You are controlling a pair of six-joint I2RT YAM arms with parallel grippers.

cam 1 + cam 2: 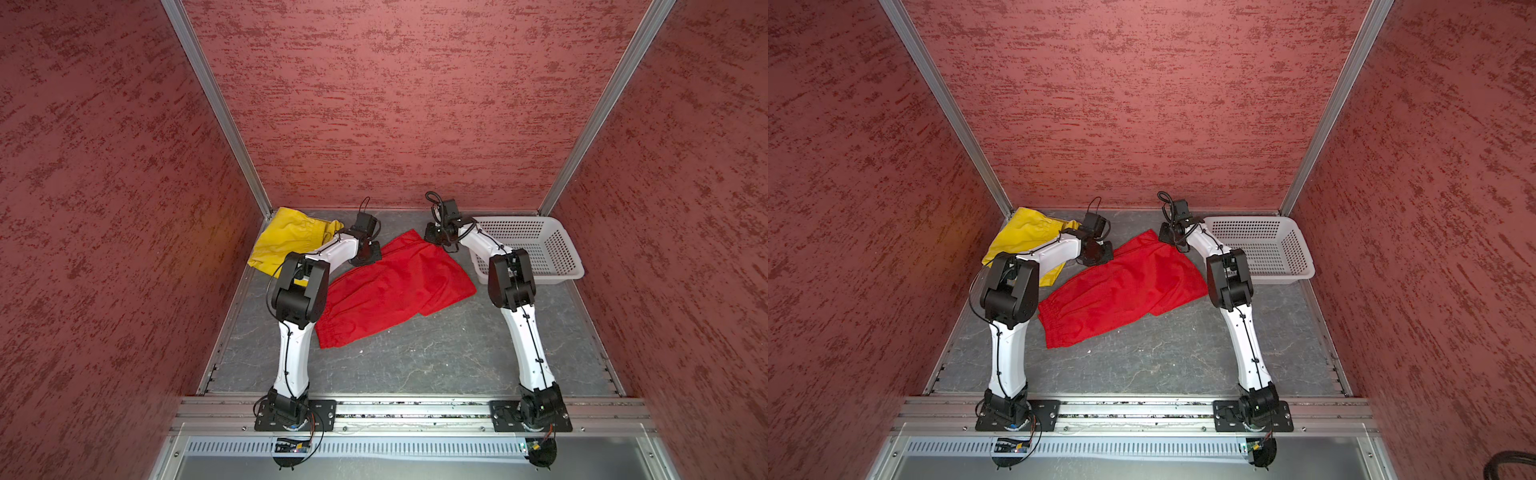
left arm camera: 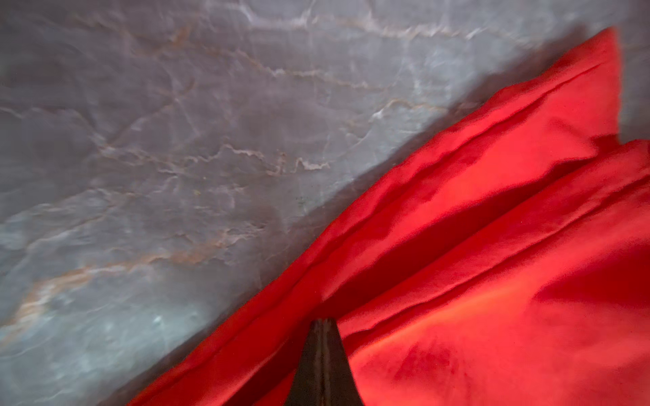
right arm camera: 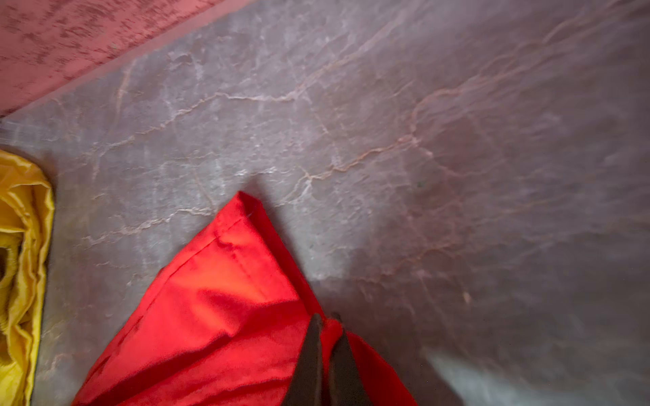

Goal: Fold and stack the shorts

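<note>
Two grippers are closed on the same garment. The left gripper [image 2: 323, 325] has its dark jaws pressed together, pinching a fold near one edge of the red shorts [image 2: 492, 263]. Creases in the cloth run toward its tips. The right gripper [image 3: 329, 320] is also clamped on the red shorts, with a strip of red cloth showing between its jaws, close to a pointed hem corner.

In both top views the red shorts [image 1: 395, 286] lie spread at a slant across the middle of the grey marbled tabletop [image 1: 415, 365]. The gathered waistband is nearest the arm bases and the leg ends point to the right. The left gripper [image 1: 365, 255] sits on the left side edge of the cloth. The right gripper [image 1: 436, 237] sits by its far corner.

The yellow shorts [image 1: 286, 241] lie crumpled in the far left corner of the tabletop. The left arm [image 1: 291, 353] reaches over them and hides their near edge. A white perforated basket [image 1: 536, 280] stands in the far right corner, with the right arm [image 1: 528, 345] crossing in front of its left side.
</note>
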